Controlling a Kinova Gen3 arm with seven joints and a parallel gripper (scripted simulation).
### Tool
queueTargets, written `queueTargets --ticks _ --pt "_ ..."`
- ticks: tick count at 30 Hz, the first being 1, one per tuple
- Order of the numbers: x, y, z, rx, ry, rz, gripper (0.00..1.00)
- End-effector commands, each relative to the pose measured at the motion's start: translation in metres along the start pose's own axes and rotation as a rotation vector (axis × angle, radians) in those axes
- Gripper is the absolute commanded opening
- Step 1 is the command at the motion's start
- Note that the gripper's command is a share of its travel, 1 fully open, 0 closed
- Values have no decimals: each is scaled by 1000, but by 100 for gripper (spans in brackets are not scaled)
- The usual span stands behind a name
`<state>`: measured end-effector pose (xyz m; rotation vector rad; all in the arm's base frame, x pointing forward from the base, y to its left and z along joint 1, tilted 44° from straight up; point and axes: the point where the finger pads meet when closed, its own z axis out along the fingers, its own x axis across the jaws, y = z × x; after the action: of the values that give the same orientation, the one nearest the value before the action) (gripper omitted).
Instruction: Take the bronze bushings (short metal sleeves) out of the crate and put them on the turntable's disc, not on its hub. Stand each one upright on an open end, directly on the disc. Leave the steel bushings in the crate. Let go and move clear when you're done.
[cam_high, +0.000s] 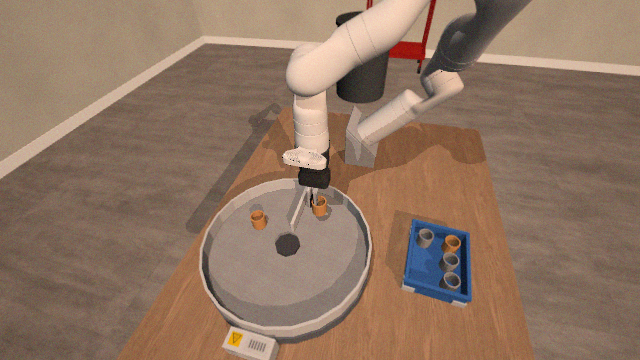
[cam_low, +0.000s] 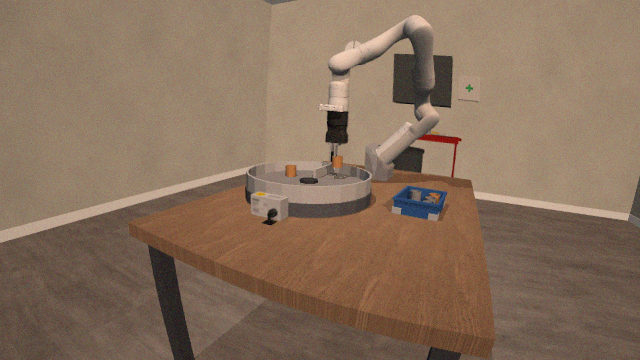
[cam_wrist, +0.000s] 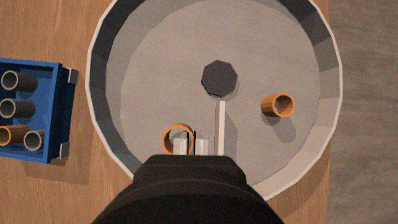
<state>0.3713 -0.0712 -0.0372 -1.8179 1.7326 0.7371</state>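
My gripper (cam_high: 315, 197) is shut on the wall of a bronze bushing (cam_high: 319, 205), held upright over the far part of the turntable's grey disc (cam_high: 285, 255); one finger is inside the sleeve, as the wrist view (cam_wrist: 177, 139) shows. I cannot tell whether it touches the disc. A second bronze bushing (cam_high: 258, 219) stands upright on the disc to the left of the dark hub (cam_high: 287, 244). It also shows in the wrist view (cam_wrist: 277, 105). The blue crate (cam_high: 439, 261) to the right holds one bronze bushing (cam_high: 451, 243) and three steel bushings (cam_high: 425, 237).
A raised grey rim (cam_high: 210, 240) rings the disc. A white bar (cam_high: 297, 212) runs from the hub toward the far rim beside my gripper. A small control box (cam_high: 251, 344) sits against the turntable's front rim. The arm's base (cam_high: 360, 145) stands behind the turntable.
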Motion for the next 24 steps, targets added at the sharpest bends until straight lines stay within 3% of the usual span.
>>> queueTargets --ticks 1,24 --pt "0 -1 1 6 -1 0 0" --pt "-1 -7 3 6 0 -1 0"
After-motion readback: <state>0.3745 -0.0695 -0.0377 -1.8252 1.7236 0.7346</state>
